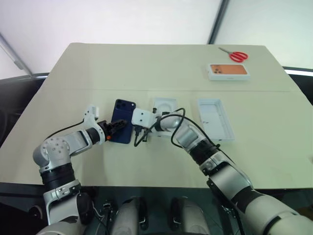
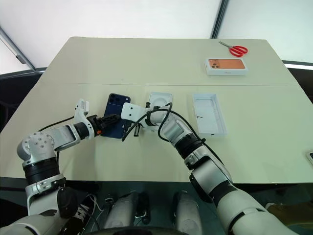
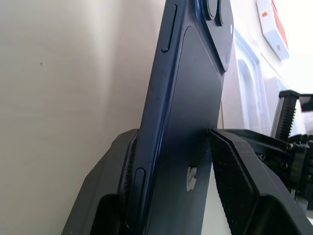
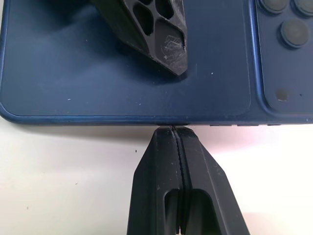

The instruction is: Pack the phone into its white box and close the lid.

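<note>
A: Where's the dark navy-blue flat smartphone [image 1: 122,126]?

B: On the beige tabletop [image 1: 146,68], back up, camera lenses at its far end. Its near left part is hidden behind the left gripper [image 1: 114,128], and the left wrist view cuts off its lower end.

A: Is it held?

B: Yes. The left gripper's black fingers [image 3: 239,176] are clamped on the phone, one under an edge, one on its back. The right gripper [image 4: 172,131] has its fingers pressed together, tips touching the phone's long right edge, gripping nothing.

A: And around it?

B: Just right of the phone lies a thin white moulded insert [image 2: 160,100], partly covered by the right wrist and its black cable. Further right sits a shallow white cardboard tray [image 1: 214,119], open side up. At the far right are a white box printed with an orange phone [image 1: 228,71] and red-handled scissors [image 1: 235,55]. Pale walls stand behind the table.

A: The arms?

B: Both reach in low, meeting over the phone from opposite sides.
</note>
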